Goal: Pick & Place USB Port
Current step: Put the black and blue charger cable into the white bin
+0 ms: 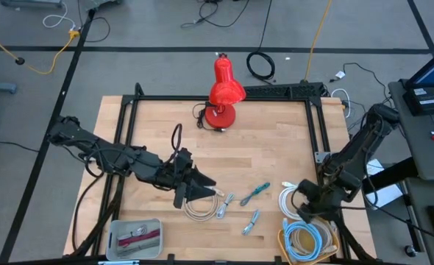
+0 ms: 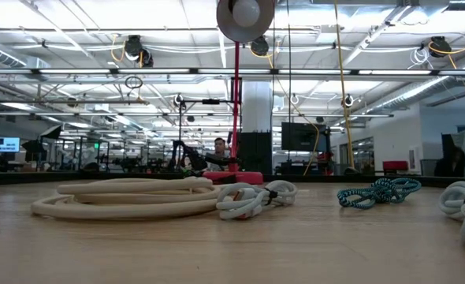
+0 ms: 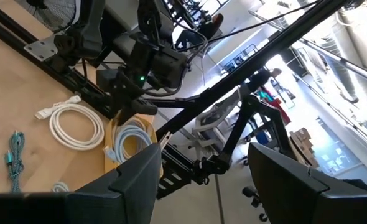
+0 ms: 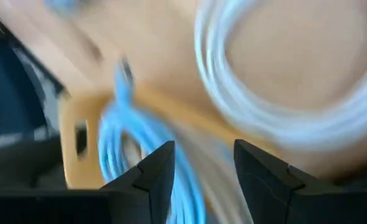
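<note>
Several coiled USB cables lie flat on the wooden table: a beige coil (image 1: pixel 199 208) (image 2: pixel 130 197), a small white bundle (image 1: pixel 226 200) (image 2: pixel 252 198), a teal cable (image 1: pixel 257 192) (image 2: pixel 378 192) (image 3: pixel 12 158), a small grey-blue one (image 1: pixel 251 221) and a white coil (image 1: pixel 290 199) (image 3: pixel 75 125). A light blue cable (image 1: pixel 305 240) (image 4: pixel 118 146) lies in a yellow tray (image 1: pixel 282 239) (image 4: pixel 71 118). My left gripper (image 1: pixel 202 188) (image 3: pixel 202 180) hovers open just beyond the beige coil's far side. My right gripper (image 1: pixel 302 208) (image 4: pixel 202 168) is open above the white coil and the tray.
A red desk lamp (image 1: pixel 223 96) stands at the table's far edge; its base (image 2: pixel 236 177) shows in the low view. A grey tray (image 1: pixel 134 237) with red items sits at the near left edge. A black frame (image 1: pixel 316 129) borders the table. Bare wood lies mid-table.
</note>
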You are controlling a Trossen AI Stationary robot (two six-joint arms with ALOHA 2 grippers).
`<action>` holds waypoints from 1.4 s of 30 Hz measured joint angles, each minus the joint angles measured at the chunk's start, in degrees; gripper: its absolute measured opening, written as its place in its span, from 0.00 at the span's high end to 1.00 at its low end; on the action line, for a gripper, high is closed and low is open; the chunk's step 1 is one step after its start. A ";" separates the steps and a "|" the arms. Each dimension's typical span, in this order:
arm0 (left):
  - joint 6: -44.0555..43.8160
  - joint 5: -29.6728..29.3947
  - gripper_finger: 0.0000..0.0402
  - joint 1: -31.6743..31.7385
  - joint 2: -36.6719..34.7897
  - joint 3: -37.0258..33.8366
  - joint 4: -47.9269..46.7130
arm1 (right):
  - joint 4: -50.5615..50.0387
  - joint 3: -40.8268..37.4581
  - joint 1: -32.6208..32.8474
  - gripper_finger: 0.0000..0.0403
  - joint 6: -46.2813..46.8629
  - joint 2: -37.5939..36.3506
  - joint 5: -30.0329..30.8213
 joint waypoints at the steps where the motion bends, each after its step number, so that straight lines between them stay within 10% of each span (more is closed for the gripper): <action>1: 0.18 -0.08 0.39 0.17 0.00 0.00 0.00 | 0.01 0.00 -0.73 0.61 -1.64 -0.03 3.45; 9: 1.34 -2.56 0.39 1.90 0.00 0.00 0.11 | 6.94 0.00 -11.25 0.61 -18.34 -2.21 37.31; 13: 0.37 -3.82 0.39 2.72 0.00 0.00 -1.47 | 12.22 0.02 -18.44 0.62 -31.58 -5.34 41.94; 23: -11.34 -11.84 0.39 5.81 0.00 0.00 -20.88 | 12.13 0.50 -38.62 0.62 -60.66 -10.11 13.47; 31: -20.17 -4.32 0.39 7.70 5.58 -0.09 -38.11 | 3.42 2.36 -47.89 0.62 -75.62 -2.19 -8.85; 42: -18.07 2.94 0.39 9.22 12.08 -0.03 -29.38 | 11.99 2.44 -40.86 0.62 -97.65 12.66 -9.06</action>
